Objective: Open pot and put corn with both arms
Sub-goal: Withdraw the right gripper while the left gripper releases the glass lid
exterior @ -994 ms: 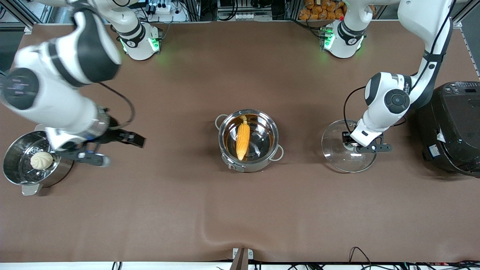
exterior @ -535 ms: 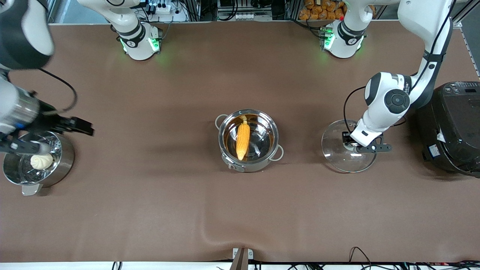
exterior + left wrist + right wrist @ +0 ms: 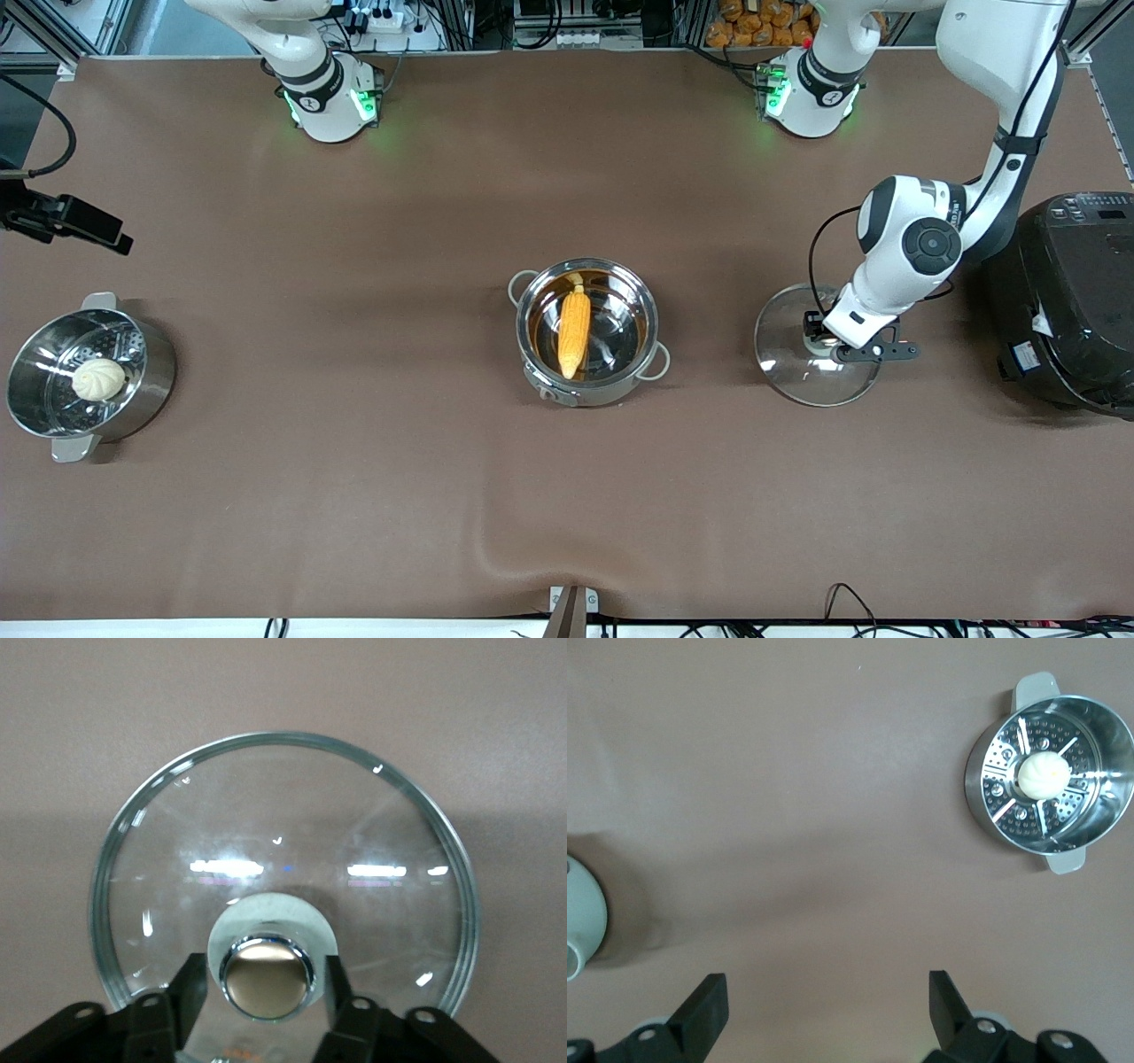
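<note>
**Corn in pot, lid parked, left claw at the knob**

Brown mat covers the table (image 3: 354,496); arm bases along the top edge, cables and shelving past it.

Pot (image 3: 588,331) sits mid-table, open. Corn (image 3: 573,333) lies inside on the bottom, long axis running toward/away from the front camera, pale stub at the end farther from it. Judging by that, both the open step and the put step look done.

Lid (image 3: 817,346) lies flat on the mat beside the pot, toward the left arm's end of the table, well apart from the pot. Left gripper (image 3: 819,339) is down over the lid centre. In the left wrist view its fingers (image 3: 177,988) straddle the knob (image 3: 266,977), one each side, with a narrow gap showing, so it reads as opened just off the knob, not clamped. Lid rim (image 3: 461,904) looks level on the mat.

Key relation: the knob is directly between the left jaws, so any further move is a straight lift clear. Risk: a finger snagging the knob and dragging the lid.

Right gripper (image 3: 66,221) is up at the right arm's end of the table, over bare mat, jaws wide, holding nothing. Right wrist view looks down on the steamer pot (image 3: 1050,773) with a white bun (image 3: 1044,773) in it. Black cooker (image 3: 1072,301) stands at the left arm's end.
</note>
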Motion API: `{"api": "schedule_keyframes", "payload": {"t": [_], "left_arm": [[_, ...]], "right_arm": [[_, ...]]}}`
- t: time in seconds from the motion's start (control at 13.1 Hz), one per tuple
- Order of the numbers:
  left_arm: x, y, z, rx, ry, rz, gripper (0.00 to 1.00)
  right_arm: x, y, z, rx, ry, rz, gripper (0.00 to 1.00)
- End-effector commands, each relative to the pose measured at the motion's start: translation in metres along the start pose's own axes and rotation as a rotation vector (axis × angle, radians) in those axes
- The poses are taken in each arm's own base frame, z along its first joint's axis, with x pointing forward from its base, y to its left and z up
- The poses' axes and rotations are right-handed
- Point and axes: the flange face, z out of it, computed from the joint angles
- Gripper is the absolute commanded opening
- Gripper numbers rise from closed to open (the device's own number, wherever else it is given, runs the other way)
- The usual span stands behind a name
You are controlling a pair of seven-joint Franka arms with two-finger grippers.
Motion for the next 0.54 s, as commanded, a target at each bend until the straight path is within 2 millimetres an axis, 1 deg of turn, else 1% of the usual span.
{"api": "schedule_keyframes", "payload": {"t": [0.0, 0.15, 0.31, 0.38, 0.46], "left_arm": [[0.024, 0.002, -0.008, -0.004, 0.052, 0.004, 1.00], [0.030, 0.002, -0.027, 0.008, 0.045, 0.005, 1.00], [0.039, 0.008, -0.073, 0.022, 0.022, 0.000, 1.00], [0.045, 0.008, -0.096, 0.027, 0.025, 0.000, 1.00], [0.050, 0.009, -0.114, 0.035, 0.022, 0.000, 1.00]], "right_arm": [[-0.008, -0.004, 0.005, -0.008, 0.047, -0.021, 1.00], [-0.013, -0.002, -0.003, -0.004, 0.062, -0.020, 1.00], [-0.018, 0.001, -0.007, -0.003, 0.051, -0.014, 1.00], [-0.018, -0.003, -0.011, -0.003, 0.059, -0.015, 1.00], [-0.018, -0.004, -0.015, 0.000, 0.065, -0.014, 1.00]]}}
